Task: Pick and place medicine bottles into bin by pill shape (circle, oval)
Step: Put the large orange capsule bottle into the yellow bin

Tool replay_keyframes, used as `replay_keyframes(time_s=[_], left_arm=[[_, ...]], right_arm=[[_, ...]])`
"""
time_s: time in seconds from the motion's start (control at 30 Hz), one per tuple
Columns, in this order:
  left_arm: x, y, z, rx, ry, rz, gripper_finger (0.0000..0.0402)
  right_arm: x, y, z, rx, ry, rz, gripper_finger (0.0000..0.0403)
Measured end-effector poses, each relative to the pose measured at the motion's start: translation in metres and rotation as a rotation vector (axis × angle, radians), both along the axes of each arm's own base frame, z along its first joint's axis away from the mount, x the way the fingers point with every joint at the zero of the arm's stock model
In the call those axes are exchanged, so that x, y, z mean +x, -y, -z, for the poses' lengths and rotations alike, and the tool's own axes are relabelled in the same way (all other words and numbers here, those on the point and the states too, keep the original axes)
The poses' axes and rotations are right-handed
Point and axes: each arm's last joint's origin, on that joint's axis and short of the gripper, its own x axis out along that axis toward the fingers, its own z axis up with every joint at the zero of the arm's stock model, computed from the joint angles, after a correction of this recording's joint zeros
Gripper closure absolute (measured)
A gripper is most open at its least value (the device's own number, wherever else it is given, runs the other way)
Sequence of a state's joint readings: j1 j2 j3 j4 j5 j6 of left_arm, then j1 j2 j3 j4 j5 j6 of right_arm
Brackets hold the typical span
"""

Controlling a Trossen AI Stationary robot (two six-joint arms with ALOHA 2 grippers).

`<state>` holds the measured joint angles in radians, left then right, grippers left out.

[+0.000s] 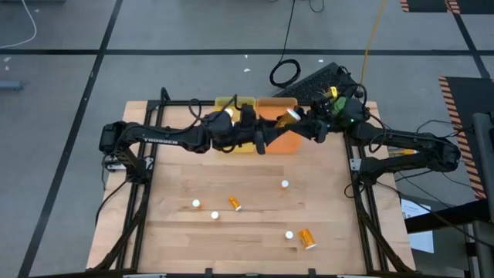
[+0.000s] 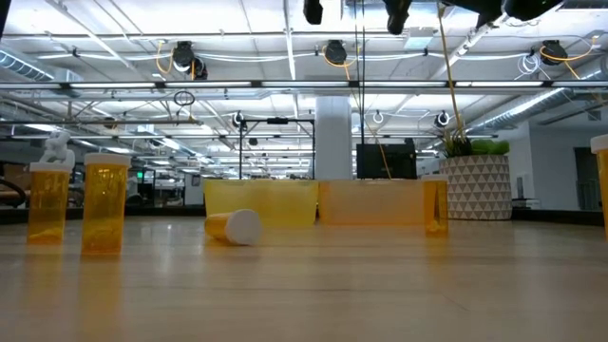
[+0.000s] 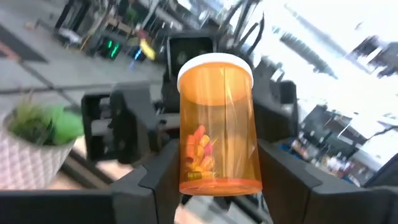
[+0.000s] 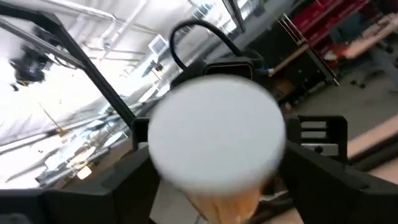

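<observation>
White patterned pot (image 2: 478, 187) with green plant (image 2: 472, 146), black cable loop (image 1: 284, 72) on floor

- The yellow tray (image 1: 231, 103) and the orange tray (image 1: 284, 143) are largely covered by both arms in the high view.
- The white cap (image 4: 217, 140) is blurred in the right wrist view, and the bottle beneath it is mostly hidden.
- A bottle (image 2: 601, 180) is cut off by the low view's edge.
- Both arms are cropped at the low view's top.
</observation>
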<state>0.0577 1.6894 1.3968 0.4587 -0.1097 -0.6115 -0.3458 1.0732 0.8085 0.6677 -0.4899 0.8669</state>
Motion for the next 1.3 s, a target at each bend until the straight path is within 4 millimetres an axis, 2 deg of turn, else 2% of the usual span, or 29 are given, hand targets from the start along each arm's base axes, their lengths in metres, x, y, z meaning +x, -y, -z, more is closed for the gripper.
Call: replay_keyframes(time_s=[0.13, 0.27, 0.5, 0.77, 1.07, 1.3], left_arm=[[-0.0019, -0.0026, -0.0063, 0.002, 0.061, -0.055, 0.0214], [-0.0032, -0.0037, -0.0098, 0.011, 0.096, -0.105, 0.0204], [-0.0034, -0.0038, -0.0097, 0.015, 0.090, -0.149, 0.0217], [-0.0034, -0.0040, -0.0092, 0.027, 0.082, -0.164, 0.0207], [-0.0032, -0.0042, -0.0085, 0.029, 0.074, -0.166, 0.0214], [-0.0032, -0.0043, -0.0088, 0.029, 0.075, -0.166, 0.0205]], right_arm=[[-0.0002, 0.0003, -0.0008, 0.020, 0.014, 0.008, 0.0062], [-0.0003, 0.0013, -0.0015, 0.015, 0.026, 0.048, 0.0057], [-0.0015, 0.0045, -0.0053, 0.022, 0.076, 0.168, 0.0097], [-0.0003, 0.0052, -0.0041, 0.025, 0.072, 0.176, 0.0138], [-0.0008, 0.0062, -0.0051, 0.035, 0.085, 0.214, 0.0184], [-0.0013, 0.0062, -0.0064, 0.033, 0.100, 0.220, 0.0203]])
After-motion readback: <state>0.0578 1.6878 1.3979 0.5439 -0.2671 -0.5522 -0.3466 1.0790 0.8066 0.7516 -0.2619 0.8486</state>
